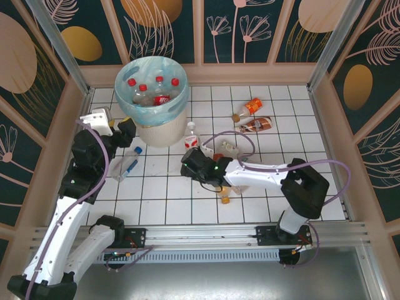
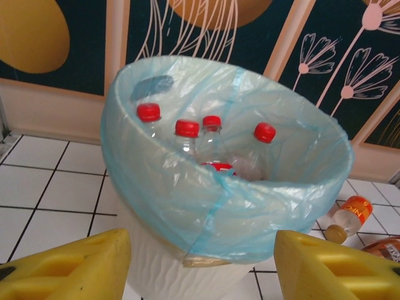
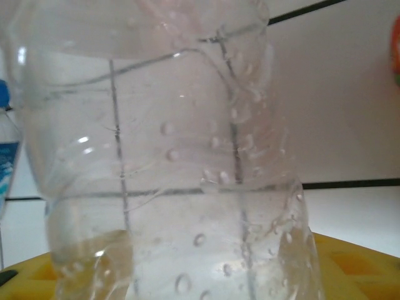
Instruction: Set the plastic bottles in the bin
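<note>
Right hand [image 1: 189, 166] — clear bottle [image 3: 175, 156] clamped inside it.

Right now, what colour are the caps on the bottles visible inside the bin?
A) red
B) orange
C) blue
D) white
A: the left wrist view looks into the bin, and each of the four bottles in it has a red cap; the top external view shows the same red caps.
</note>
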